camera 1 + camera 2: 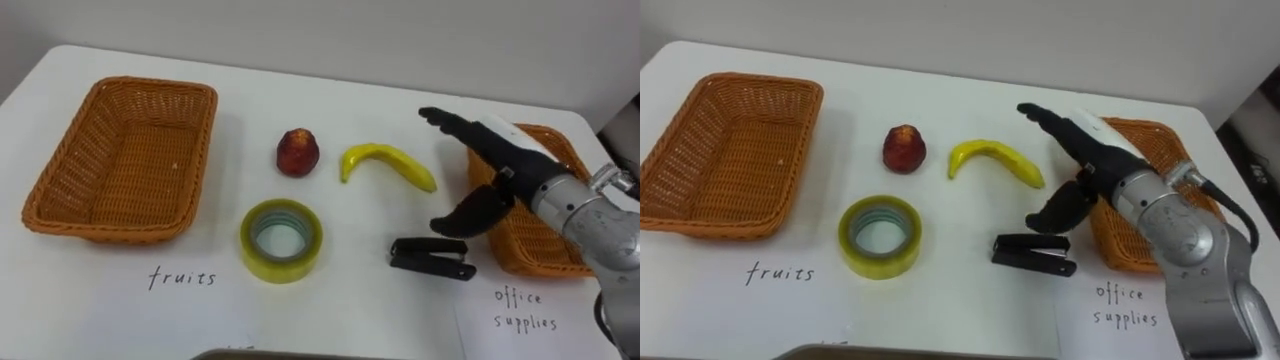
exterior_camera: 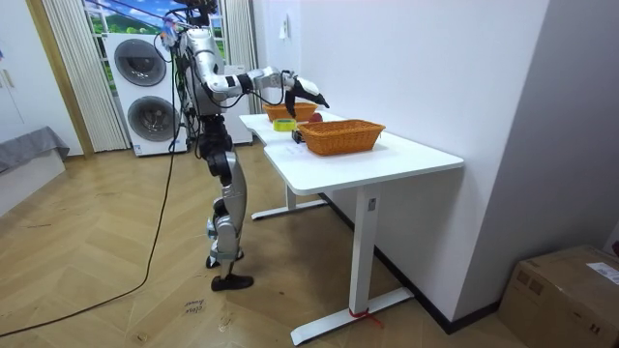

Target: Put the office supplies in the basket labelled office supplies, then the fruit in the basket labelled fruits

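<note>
Right hand (image 1: 492, 162) spread wide, thumb dropped, holding nothing, above stapler (image 1: 432, 258), beside right-edge basket (image 1: 530, 262). Banana (image 1: 388, 163), apple (image 1: 297, 152) mid-table; tape (image 1: 281, 240) towards front edge.

The white table (image 1: 360, 310) bears a left basket (image 1: 110, 232), right basket (image 1: 525, 250), apple (image 1: 297, 152), banana (image 1: 390, 163), tape roll (image 1: 280, 266) — and stapler (image 1: 432, 258).

A white bench (image 1: 360, 120) stood against a pale wall. A sheet of paper (image 1: 520, 320) with handwriting lay at its near right corner, and another handwritten word (image 1: 182, 277) showed near the front left. In the room view, two washing machines (image 2: 145, 60) stood stacked beside a light curtain (image 2: 68, 68). A cardboard box (image 2: 566, 295) sat on the wooden floor (image 2: 116, 309) at the room view's right.
</note>
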Available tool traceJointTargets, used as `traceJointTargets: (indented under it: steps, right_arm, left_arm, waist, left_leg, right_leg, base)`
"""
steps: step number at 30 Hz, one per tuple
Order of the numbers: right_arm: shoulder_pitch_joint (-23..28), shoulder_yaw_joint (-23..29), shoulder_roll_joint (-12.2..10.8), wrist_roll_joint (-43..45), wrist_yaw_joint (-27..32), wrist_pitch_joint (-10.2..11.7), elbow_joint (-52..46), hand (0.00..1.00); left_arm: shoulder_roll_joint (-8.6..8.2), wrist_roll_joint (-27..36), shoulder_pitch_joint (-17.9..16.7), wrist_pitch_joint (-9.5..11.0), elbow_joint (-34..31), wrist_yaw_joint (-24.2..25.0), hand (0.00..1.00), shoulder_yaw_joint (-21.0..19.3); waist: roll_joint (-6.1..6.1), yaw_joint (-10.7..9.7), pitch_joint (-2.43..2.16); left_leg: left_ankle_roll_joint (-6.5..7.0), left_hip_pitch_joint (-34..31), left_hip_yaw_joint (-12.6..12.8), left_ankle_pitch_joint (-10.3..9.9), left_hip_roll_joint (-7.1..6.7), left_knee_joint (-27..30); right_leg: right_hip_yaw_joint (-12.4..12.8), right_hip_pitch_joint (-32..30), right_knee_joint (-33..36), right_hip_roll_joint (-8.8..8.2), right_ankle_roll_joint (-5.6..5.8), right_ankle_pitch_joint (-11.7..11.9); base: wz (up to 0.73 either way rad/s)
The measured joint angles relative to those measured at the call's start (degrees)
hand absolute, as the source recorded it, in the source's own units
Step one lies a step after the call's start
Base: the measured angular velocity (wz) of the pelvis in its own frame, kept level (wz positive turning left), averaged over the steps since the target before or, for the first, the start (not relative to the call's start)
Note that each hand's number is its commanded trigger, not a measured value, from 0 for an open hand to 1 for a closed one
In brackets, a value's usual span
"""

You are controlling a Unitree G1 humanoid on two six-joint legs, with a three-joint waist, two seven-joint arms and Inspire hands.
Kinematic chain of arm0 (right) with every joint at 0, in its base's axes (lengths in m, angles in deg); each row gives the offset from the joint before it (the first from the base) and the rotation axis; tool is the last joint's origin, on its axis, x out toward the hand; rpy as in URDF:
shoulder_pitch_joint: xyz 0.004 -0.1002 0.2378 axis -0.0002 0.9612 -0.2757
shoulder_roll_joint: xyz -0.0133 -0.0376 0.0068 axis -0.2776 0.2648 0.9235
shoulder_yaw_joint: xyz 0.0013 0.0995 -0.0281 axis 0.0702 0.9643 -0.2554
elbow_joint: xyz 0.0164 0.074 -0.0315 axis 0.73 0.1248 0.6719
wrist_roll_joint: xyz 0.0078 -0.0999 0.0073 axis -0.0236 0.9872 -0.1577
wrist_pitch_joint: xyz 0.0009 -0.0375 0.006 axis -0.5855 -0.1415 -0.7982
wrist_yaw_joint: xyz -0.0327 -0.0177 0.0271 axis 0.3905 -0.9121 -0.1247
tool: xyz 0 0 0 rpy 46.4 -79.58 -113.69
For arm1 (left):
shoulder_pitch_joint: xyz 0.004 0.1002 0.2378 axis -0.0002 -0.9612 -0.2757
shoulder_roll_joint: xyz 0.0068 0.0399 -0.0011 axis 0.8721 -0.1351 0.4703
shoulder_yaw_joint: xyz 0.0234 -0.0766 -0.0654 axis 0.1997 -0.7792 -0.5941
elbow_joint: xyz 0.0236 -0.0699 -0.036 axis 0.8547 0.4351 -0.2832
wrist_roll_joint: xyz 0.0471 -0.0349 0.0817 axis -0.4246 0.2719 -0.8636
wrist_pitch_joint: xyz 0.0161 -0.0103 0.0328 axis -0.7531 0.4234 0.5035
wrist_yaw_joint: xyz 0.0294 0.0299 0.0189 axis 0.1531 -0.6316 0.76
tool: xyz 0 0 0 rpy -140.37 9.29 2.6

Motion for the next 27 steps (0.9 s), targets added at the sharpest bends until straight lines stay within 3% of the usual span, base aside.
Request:
traceJointTargets:
  steps: [12,27]
  right_arm:
    - [2.40,-0.70,0.01,0.61,-6.09,-0.04,1.13,0.00]
    - [3.46,-0.70,0.00,3.28,-12.78,-1.22,1.13,0.00]
  left_arm:
    - [1.50,-0.09,0.09,-0.08,0.04,0.69,0.00,0.05]
    - [1.55,-0.72,-0.02,-0.18,-0.02,0.20,0.00,0.03]
  waist:
    - [-0.72,0.44,0.11]
    - [-0.65,0.43,0.10]
  left_leg:
    - [-0.01,-0.01,-0.02,0.00,0.15,0.05]
    - [-0.02,-0.01,-0.02,0.01,0.11,0.20]
  right_leg:
    - [-0.68,0.22,-0.05,-0.10,-0.03,0.03]
    - [-0.84,0.32,-0.07,-0.45,-0.04,0.04]
  base:
    - [0.00]
    - [0.00]
